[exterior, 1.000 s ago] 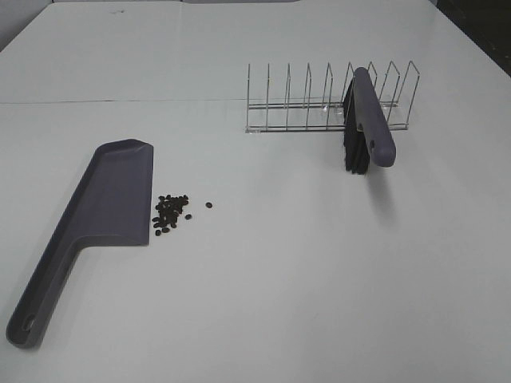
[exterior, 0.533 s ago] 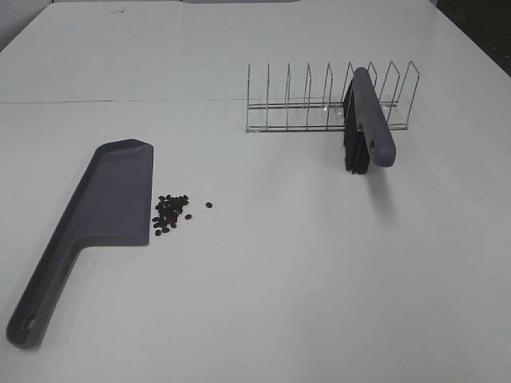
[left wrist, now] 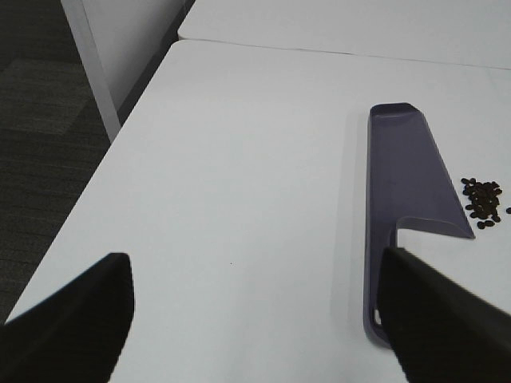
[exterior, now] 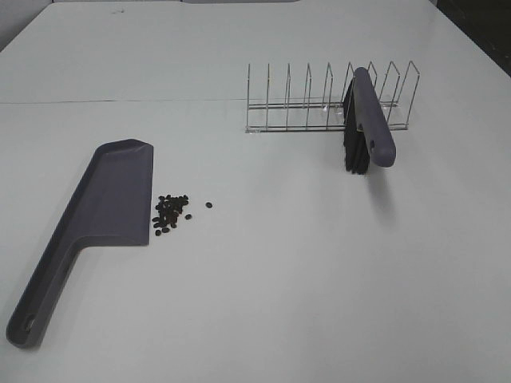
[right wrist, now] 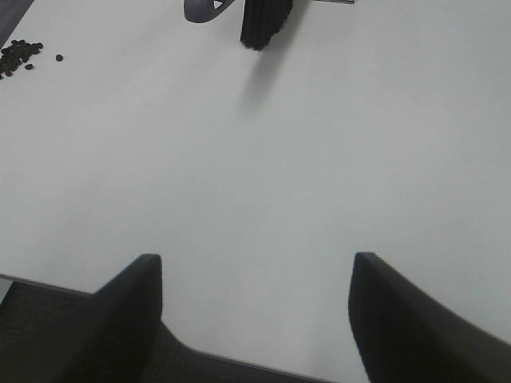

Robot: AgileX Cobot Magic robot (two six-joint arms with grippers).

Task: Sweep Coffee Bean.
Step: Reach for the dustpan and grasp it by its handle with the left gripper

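A small cluster of dark coffee beans (exterior: 169, 212) lies on the white table just right of the purple dustpan (exterior: 112, 199), with one stray bean (exterior: 209, 205) a little further right. The dustpan (left wrist: 403, 171) and beans (left wrist: 484, 202) also show in the left wrist view. A purple brush (exterior: 369, 126) with black bristles (exterior: 354, 144) leans in the wire rack (exterior: 319, 104). Neither gripper appears in the high view. My left gripper (left wrist: 255, 311) stands open over the table's left edge, short of the dustpan handle. My right gripper (right wrist: 255, 311) hangs open at the near table edge, far from the brush (right wrist: 259, 20).
The table's left edge drops to dark floor (left wrist: 48, 120) in the left wrist view. A seam (exterior: 120, 101) crosses the tabletop behind the dustpan. The rack's wire dividers stand upright at the back right.
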